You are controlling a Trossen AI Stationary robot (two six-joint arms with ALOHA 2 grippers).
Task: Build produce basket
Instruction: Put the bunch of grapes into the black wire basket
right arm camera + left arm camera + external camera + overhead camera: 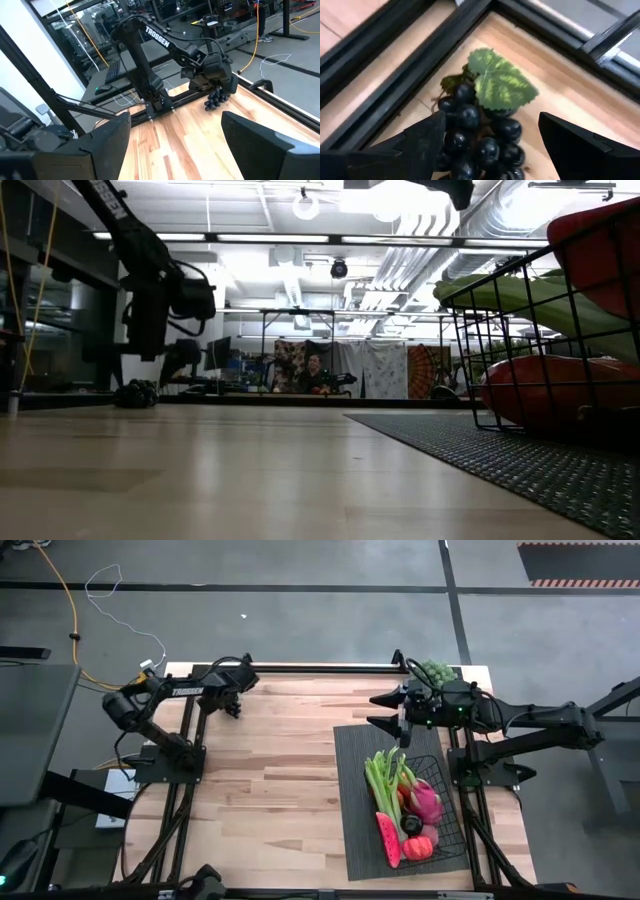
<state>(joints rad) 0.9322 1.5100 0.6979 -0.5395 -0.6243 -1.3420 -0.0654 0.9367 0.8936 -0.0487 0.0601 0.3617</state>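
Table (280, 790): light wood, dark ribbed mat (352, 800) on its right half. Basket (452, 825) sits on the mat, already loaded: celery (380, 780), dragon fruit (427, 798), watermelon slice (388, 838), mango (418, 848).

Right arm reaches in from the right edge, stretched out level, high above the table; right gripper (388, 710) hovers over the mat's far edge, just beyond the basket, fingers spread wide, nothing between them.

Left arm bent at the far-left corner, wrist pitched down. Left gripper (490, 135) has fingers wide, straddling the dark grapes (475, 135); leaf (502, 82) visible, grapes near the table frame corner.
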